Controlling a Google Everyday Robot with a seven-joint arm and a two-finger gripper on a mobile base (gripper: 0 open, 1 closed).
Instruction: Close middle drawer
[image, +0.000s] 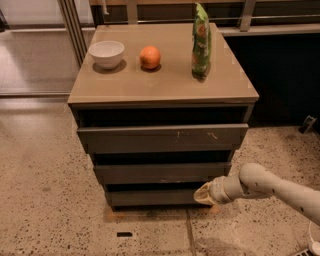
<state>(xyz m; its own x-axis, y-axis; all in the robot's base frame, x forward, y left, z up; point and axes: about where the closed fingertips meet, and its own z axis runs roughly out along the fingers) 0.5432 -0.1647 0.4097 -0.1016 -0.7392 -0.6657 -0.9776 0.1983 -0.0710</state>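
Observation:
The middle drawer (162, 173) has a plain grey-brown front and stands a little out from the cabinet, with a dark gap above it. The top drawer (162, 138), marked with small pale scratches, sticks out further. The darker, narrower bottom drawer (150, 197) sits below. My gripper (201, 194) is shut and empty. It reaches in from the right, its pale tip just below the middle front's lower right corner, in front of the bottom drawer's right end. I cannot tell whether it touches either front.
On the cabinet top (165, 85) stand a white bowl (106, 53), an orange (150, 57) and an upright green bag (201, 41). Speckled floor (50, 200) lies in front and to the left. A metal post (72, 25) and railing stand behind.

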